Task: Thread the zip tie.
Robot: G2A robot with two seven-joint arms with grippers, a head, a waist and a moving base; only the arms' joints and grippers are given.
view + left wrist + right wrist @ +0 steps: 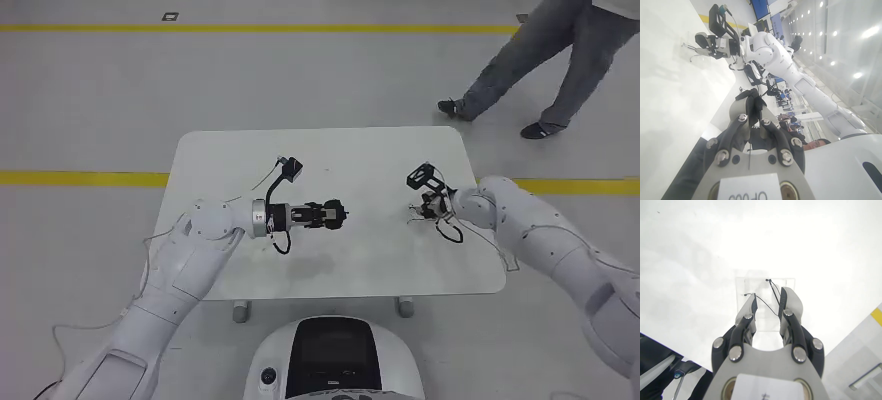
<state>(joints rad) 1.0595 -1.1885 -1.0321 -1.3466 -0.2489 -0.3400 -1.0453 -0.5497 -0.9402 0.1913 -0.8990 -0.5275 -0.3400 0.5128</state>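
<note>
**Left claw** (pixel 753 99): the fingers are pressed together on a zip tie (pixel 749 151), a thin black strip running back from the pads toward the wrist. Its gripped end is hidden between the pads, and its head cannot be made out. The claw hangs over the middle of the white tabletop (pixel 380 160), pointing toward the other arm.

**Right claw** (pixel 768 292): the fingers are partly spread at a clear plate (pixel 740 285) on the tabletop's right side. No grip on anything can be confirmed.
- Seen against the plate are a straight tie (pixel 773 292) and a curved tie (pixel 766 305) (each with a small head showing).
- Both tails run out of sight behind one finger (pixel 781 302), and contact with it cannot be judged.
- The curved tie also passes behind the other fingertip.
- Whether the plate lies flat or stands is unclear.
</note>
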